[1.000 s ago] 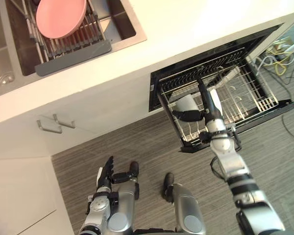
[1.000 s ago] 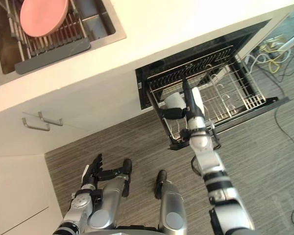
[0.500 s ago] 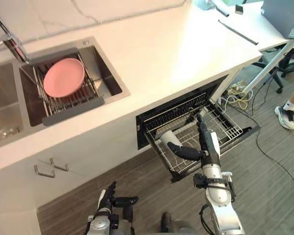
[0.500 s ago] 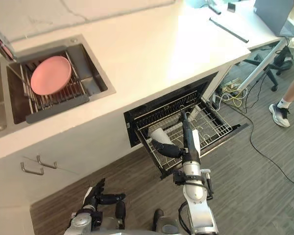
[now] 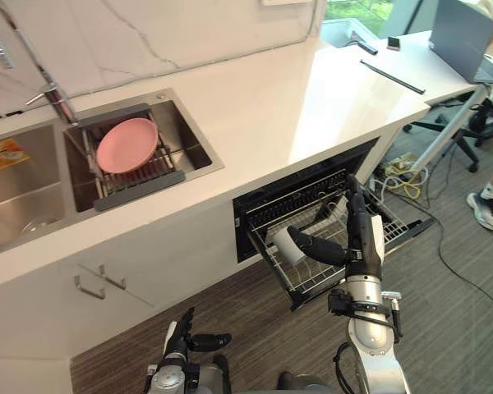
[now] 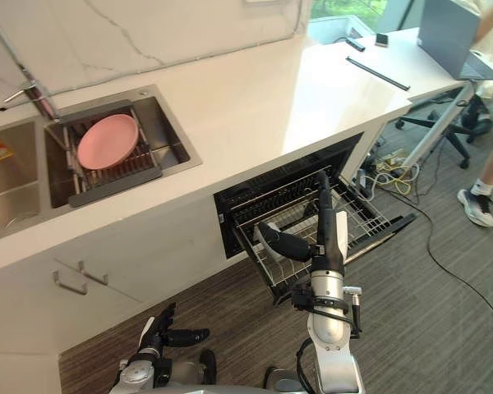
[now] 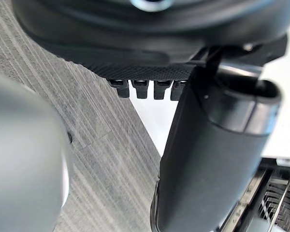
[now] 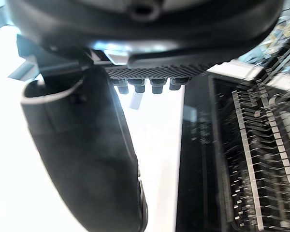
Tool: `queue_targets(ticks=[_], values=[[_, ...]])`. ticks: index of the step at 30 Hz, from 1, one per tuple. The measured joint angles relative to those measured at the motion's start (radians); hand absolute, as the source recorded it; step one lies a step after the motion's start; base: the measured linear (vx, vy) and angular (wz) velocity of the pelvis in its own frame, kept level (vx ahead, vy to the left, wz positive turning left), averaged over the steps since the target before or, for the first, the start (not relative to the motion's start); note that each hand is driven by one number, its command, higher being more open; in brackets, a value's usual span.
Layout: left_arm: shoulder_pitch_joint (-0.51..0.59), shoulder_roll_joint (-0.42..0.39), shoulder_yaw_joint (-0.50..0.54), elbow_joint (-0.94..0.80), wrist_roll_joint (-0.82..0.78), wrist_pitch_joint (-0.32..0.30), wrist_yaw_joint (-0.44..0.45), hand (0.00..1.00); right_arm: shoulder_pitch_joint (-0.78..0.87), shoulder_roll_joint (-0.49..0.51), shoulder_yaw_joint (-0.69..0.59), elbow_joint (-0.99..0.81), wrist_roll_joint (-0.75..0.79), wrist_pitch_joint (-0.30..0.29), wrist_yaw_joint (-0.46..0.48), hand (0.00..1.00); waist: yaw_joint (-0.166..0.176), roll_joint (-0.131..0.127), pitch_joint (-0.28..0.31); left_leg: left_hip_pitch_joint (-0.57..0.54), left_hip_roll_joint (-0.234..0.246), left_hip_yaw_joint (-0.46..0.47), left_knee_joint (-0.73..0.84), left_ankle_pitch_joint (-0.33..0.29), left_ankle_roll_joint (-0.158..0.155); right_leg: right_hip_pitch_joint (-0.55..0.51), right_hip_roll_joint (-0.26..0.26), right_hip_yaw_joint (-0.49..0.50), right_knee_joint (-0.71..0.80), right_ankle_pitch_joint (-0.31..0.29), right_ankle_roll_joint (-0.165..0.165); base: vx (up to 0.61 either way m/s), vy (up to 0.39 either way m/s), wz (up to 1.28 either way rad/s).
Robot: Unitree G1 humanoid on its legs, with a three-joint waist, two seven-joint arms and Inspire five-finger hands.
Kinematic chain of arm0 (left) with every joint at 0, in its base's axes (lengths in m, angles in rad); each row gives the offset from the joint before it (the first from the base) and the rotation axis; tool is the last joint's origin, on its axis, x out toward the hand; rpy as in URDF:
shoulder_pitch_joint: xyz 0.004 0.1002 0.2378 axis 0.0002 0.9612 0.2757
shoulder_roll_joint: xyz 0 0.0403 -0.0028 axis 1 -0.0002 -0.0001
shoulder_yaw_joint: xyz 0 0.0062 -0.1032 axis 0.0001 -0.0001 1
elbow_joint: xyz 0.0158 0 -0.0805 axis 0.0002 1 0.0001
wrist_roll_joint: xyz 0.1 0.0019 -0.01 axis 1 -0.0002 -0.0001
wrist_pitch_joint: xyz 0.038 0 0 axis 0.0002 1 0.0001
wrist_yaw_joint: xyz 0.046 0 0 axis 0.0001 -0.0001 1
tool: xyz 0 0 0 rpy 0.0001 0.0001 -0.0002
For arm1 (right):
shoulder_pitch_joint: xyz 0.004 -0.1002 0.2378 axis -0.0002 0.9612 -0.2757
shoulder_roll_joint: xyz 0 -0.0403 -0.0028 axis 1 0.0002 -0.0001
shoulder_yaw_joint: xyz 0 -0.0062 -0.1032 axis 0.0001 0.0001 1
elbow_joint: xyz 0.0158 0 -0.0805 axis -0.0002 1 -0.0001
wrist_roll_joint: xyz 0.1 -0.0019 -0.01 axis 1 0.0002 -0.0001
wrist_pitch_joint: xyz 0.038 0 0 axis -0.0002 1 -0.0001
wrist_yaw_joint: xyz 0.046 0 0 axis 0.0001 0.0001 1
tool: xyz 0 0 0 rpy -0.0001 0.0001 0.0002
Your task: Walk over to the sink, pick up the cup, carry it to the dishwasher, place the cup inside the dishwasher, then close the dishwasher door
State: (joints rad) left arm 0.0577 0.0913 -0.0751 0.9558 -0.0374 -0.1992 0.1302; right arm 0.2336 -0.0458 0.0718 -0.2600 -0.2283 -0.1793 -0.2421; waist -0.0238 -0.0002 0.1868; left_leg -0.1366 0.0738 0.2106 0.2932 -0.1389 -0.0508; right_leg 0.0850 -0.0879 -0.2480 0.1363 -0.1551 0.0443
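My right hand (image 5: 365,245) is over the dishwasher's (image 5: 289,195) wire rack (image 6: 365,218), which is drawn out above the floor. The fingers are straight and the thumb reaches sideways to the cup (image 5: 284,244). The hand is released, not clasped round anything. The white cup lies on its side in the near left part of the rack, at the tip of my thumb, and I cannot tell whether the two touch. My left hand (image 5: 183,338) hangs low above the grey striped floor (image 5: 255,345), its fingers loose and holding nothing. The dishwasher sits under a long white countertop (image 5: 271,107). Further left, a steel sink (image 5: 192,144) is set into that counter, and a pink plate (image 5: 127,144) rests on a drying rack (image 5: 140,187) across its basin, with the tap (image 5: 53,94) behind. Two bar handles (image 5: 99,281) are on the pale cabinet front below the sink. At the far right are a desk with a laptop (image 5: 464,25), a tangle of cables (image 5: 403,176) on the floor, and a person's shoe (image 5: 483,209).
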Motion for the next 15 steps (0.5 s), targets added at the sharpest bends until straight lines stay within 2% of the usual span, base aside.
queue_targets(ticks=[2, 3, 4, 7, 8, 10, 12, 13, 14, 15], values=[[0.0, 0.003, -0.001, 0.004, 0.0, -0.001, 0.001, 1.0, -0.006, -0.01, 0.003, -0.016, 0.0, -0.001, -0.004, 1.0, 0.008, -0.003, -0.005, 0.006, 0.022, 0.079, -0.021, 0.004, 0.009, 0.002, -0.011, -0.02, -0.002, 0.001, 0.002, -0.05, 0.027, 0.45], [-0.002, 0.004, -0.006, 0.009, 0.0, -0.001, 0.002, 1.0, -0.019, -0.015, 0.003, -0.022, 0.0, -0.006, -0.014, 1.0, 0.007, -0.002, -0.006, 0.015, 0.025, 0.118, -0.059, 0.04, 0.027, 0.006, -0.021, -0.046, -0.005, 0.004, 0.008, 0.03, 0.051, 0.59], [-0.004, 0.005, -0.014, 0.014, 0.0, -0.001, 0.006, 1.0, -0.046, -0.021, 0.003, -0.019, 0.0, -0.006, -0.02, 1.0, 0.012, -0.004, -0.005, 0.023, 0.008, 0.121, -0.105, 0.076, 0.043, 0.004, -0.032, -0.063, -0.011, 0.007, 0.014, 0.03, 0.061, 0.49], [-0.003, 0.009, -0.015, 0.026, 0.0, 0.0, 0.022, 1.0, -0.094, -0.024, 0.005, -0.018, -0.001, -0.008, -0.027, 1.0, 0.025, -0.007, -0.007, 0.053, -0.041, 0.106, -0.213, 0.123, 0.065, 0.011, -0.057, -0.1, -0.035, 0.015, 0.028, 0.06, 0.058, 0.34], [-0.001, 0.011, -0.015, 0.026, 0.0, 0.0, 0.023, 1.0, -0.099, -0.026, 0.002, -0.018, -0.001, -0.008, -0.028, 1.0, 0.027, -0.007, -0.007, 0.056, -0.049, 0.099, -0.221, 0.127, 0.067, 0.017, -0.062, -0.111, -0.038, 0.015, 0.032, 0.14, 0.08, 0.5], [0.0, 0.015, -0.02, 0.026, 0.001, 0.001, 0.024, 1.0, -0.109, -0.028, -0.013, -0.012, -0.003, -0.008, -0.03, 1.0, 0.036, -0.011, -0.009, 0.069, -0.08, 0.098, -0.233, 0.116, 0.079, 0.028, -0.096, -0.139, -0.019, -0.008, 0.061, 0.15, 0.103, 0.38], [0.001, 0.022, -0.021, 0.03, 0.005, 0.0, 0.022, 1.0, -0.118, -0.03, -0.028, 0.02, -0.011, -0.008, -0.031, 1.0, 0.03, -0.022, -0.007, 0.106, -0.125, 0.101, -0.244, 0.094, 0.096, 0.025, -0.169, -0.164, 0.104, -0.073, 0.091, 0.16, 0.126, 0.37], [0.002, 0.022, -0.02, 0.031, 0.006, 0.0, 0.023, 1.0, -0.121, -0.036, -0.029, 0.035, -0.011, -0.006, -0.033, 1.0, 0.03, -0.023, -0.007, 0.12, -0.136, 0.097, -0.248, 0.088, 0.101, 0.013, -0.191, -0.167, 0.164, -0.086, 0.088, 0.19, 0.181, 0.26], [0.008, 0.021, -0.017, 0.031, 0.004, 0.0, 0.024, 1.0, -0.128, -0.045, -0.026, 0.065, -0.018, 0.004, -0.032, 1.0, 0.03, -0.022, -0.008, 0.154, -0.152, 0.089, -0.261, 0.084, 0.105, -0.04, -0.241, -0.165, 0.339, -0.098, 0.068, 0.24, 0.215, 0.25], [0.015, 0.029, -0.023, 0.024, 0.004, 0.0, 0.024, 1.0, -0.135, -0.043, -0.021, 0.095, -0.042, 0.011, -0.028, 1.0, 0.031, -0.045, -0.015, 0.188, -0.178, 0.07, -0.268, 0.072, 0.121, -0.132, -0.302, -0.125, 0.565, -0.085, 0.015, 0.16, 0.142, 0.23]])
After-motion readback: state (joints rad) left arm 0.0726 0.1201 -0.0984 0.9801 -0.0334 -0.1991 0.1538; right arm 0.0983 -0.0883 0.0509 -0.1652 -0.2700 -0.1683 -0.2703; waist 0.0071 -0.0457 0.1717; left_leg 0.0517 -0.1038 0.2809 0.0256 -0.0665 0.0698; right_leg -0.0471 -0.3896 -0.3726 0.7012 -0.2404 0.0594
